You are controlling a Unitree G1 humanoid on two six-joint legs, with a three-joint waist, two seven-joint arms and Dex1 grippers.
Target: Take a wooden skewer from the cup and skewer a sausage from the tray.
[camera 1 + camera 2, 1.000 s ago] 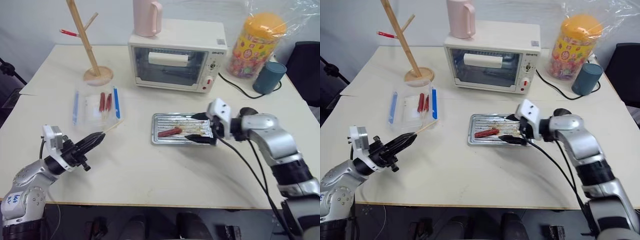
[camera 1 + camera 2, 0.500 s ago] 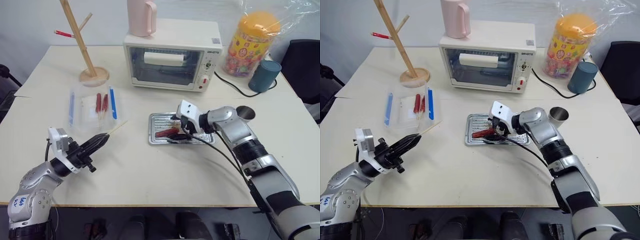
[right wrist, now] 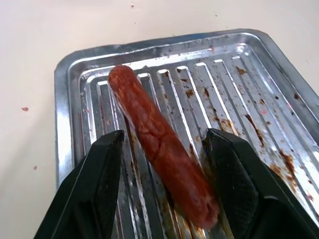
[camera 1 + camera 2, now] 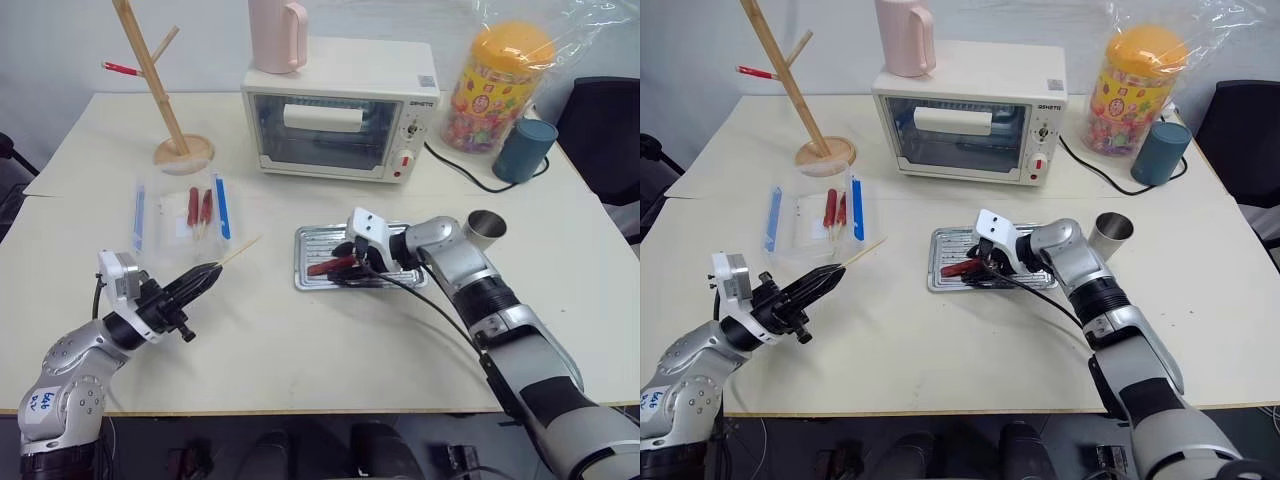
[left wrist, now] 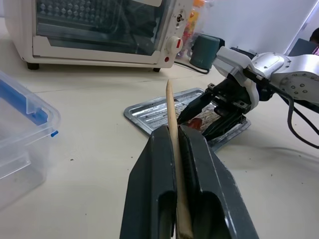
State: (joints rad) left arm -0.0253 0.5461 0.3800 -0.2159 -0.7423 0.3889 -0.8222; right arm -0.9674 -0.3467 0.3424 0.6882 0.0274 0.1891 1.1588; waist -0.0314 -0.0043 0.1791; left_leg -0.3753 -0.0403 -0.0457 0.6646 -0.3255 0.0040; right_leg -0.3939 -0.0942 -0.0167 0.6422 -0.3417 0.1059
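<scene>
The ribbed silver tray (image 4: 303, 250) lies at the table's middle with one reddish-brown sausage (image 4: 326, 266) on it. My right gripper (image 4: 345, 268) is down on the tray, open. Its two black fingers (image 3: 107, 169) straddle the sausage (image 3: 159, 144), which is closer to one finger than the other. The steel cup (image 4: 485, 228) stands just right of the tray, behind my right forearm. At the front left my left gripper (image 4: 200, 280) is shut on the wooden skewer (image 4: 240, 250). The skewer's (image 5: 171, 119) point aims toward the tray (image 5: 149, 112).
A white toaster oven (image 4: 340, 120) with a pink jug (image 4: 275, 35) on top stands at the back. A wooden tree stand (image 4: 160, 90) and a clear container (image 4: 185, 210) holding red sausages on sticks are at the left. An orange jar (image 4: 500, 85) and teal cup (image 4: 525, 150) are back right.
My right gripper has slid left along the tray to the sausage, and its fingers have narrowed around it. The left gripper and skewer have moved a little to the right. The camera shifted slightly.
</scene>
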